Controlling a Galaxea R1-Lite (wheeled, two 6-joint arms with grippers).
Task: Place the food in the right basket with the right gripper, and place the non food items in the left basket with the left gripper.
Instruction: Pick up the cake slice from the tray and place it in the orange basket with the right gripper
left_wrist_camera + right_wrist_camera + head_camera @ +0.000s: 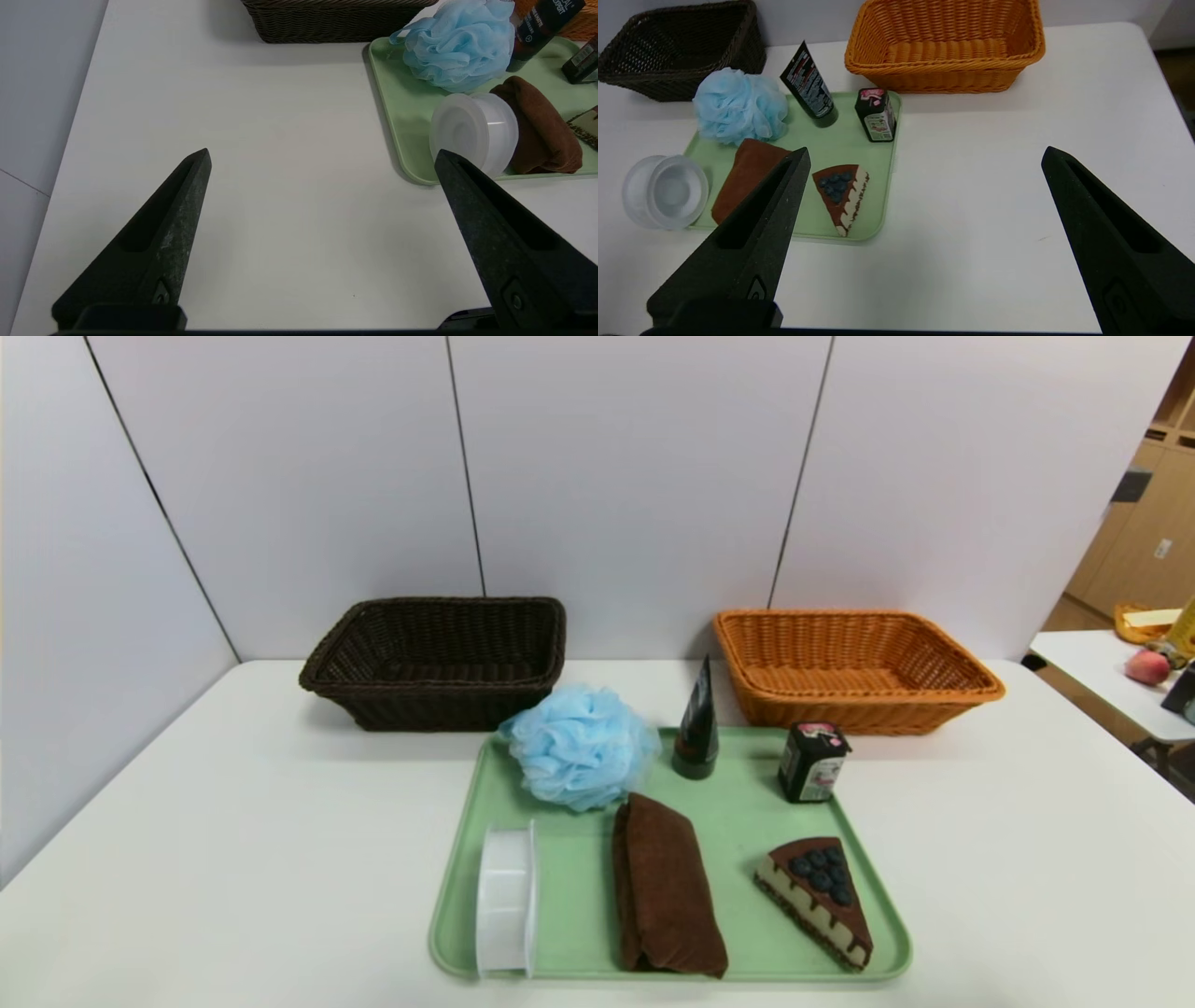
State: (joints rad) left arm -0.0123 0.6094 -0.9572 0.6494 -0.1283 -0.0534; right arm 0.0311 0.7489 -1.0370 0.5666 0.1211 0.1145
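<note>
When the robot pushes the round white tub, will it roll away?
Probably. The round white tub lies on its side on the green tray, so it could roll. It looks hollow and light, and its smooth plastic may slip.

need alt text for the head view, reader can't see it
A green tray on a white table holds a blue bath puff, black tube, small black carton, white tub, folded brown towel and cake wedge. Behind stand an empty dark brown basket, left, and orange basket, right.
</note>
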